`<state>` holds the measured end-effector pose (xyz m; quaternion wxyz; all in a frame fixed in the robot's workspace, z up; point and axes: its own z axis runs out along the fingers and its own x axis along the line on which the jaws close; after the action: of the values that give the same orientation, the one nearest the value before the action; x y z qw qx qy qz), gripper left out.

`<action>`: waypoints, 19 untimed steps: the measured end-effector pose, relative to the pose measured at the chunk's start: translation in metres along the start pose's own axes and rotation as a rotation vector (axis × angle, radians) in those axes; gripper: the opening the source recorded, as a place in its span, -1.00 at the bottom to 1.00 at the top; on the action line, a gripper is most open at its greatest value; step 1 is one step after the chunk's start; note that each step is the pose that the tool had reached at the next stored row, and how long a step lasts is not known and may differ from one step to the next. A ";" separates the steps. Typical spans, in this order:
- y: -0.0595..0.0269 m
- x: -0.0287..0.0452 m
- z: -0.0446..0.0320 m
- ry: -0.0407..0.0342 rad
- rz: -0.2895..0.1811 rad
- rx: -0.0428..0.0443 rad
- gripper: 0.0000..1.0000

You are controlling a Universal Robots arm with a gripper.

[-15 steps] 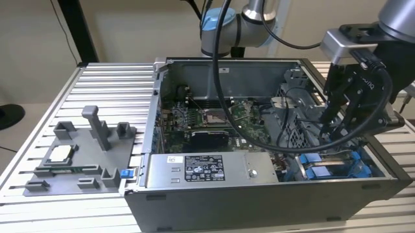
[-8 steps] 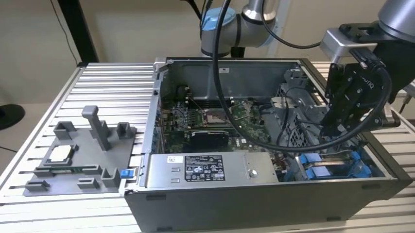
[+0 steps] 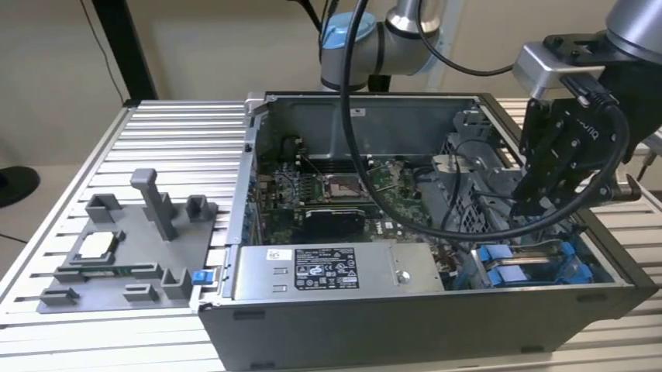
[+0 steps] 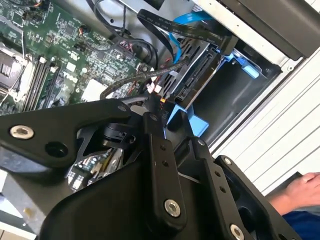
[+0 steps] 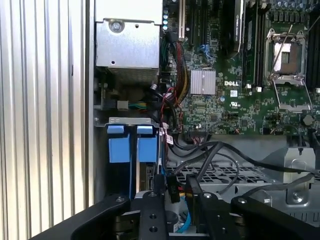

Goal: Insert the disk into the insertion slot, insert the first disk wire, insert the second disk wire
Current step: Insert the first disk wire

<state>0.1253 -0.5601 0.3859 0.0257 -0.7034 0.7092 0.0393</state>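
Now the black two-finger gripper (image 5: pixel 176 184) is nearly closed, pinching a small black wire connector (image 5: pixel 171 192) just beside the blue-framed silver-grey disk (image 5: pixel 117 147), which sits inside the grey metal insertion slot (image 5: pixel 129 120).

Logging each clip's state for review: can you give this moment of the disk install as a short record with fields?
setting: open computer case on a slatted metal table
disk: its blue carrier ends appear seated in the insertion slot
gripper: above the open case near the slot, over black wires
wire status: cannot tell whether either disk wire is plugged in
person: a hand near the table, in the second wrist view
other: power-supply box; fixture tray on the exterior view's left
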 end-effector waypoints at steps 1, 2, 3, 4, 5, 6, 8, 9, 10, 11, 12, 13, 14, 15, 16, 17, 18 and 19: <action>0.0000 0.0001 0.0000 -0.0032 0.000 0.0000 1.00; 0.0000 0.0006 0.0000 -0.0061 0.000 -0.0001 1.00; 0.0000 0.0013 -0.0002 -0.0098 0.000 -0.0001 1.00; 0.0000 0.0020 -0.0002 -0.0147 0.000 -0.0001 1.00; -0.0001 0.0028 -0.0004 -0.0205 0.000 -0.0002 1.00; -0.0001 0.0037 -0.0006 -0.0266 -0.001 -0.0003 1.00; -0.0001 0.0043 -0.0007 -0.0359 -0.001 -0.0003 1.00; -0.0001 0.0045 -0.0007 -0.0396 -0.001 -0.0004 1.00; -0.0001 0.0048 -0.0007 -0.0425 -0.001 -0.0004 1.00; -0.0001 0.0052 -0.0008 -0.0446 -0.001 -0.0004 1.00; -0.0001 0.0056 -0.0007 -0.0464 -0.001 -0.0004 1.00; -0.0001 0.0061 -0.0008 -0.0473 -0.001 -0.0004 1.00; -0.0001 0.0067 -0.0009 -0.0474 -0.001 -0.0004 1.00; -0.0001 0.0072 -0.0009 -0.0474 -0.001 -0.0005 1.00; -0.0001 0.0076 -0.0010 -0.0474 -0.001 -0.0004 1.00; -0.0001 0.0078 -0.0009 -0.0475 -0.001 -0.0005 1.00; -0.0001 0.0078 -0.0008 -0.0475 -0.001 -0.0005 1.00; -0.0001 0.0079 -0.0008 -0.0473 -0.001 -0.0005 1.00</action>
<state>0.1253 -0.5680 0.3859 0.0424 -0.7026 0.7081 0.0561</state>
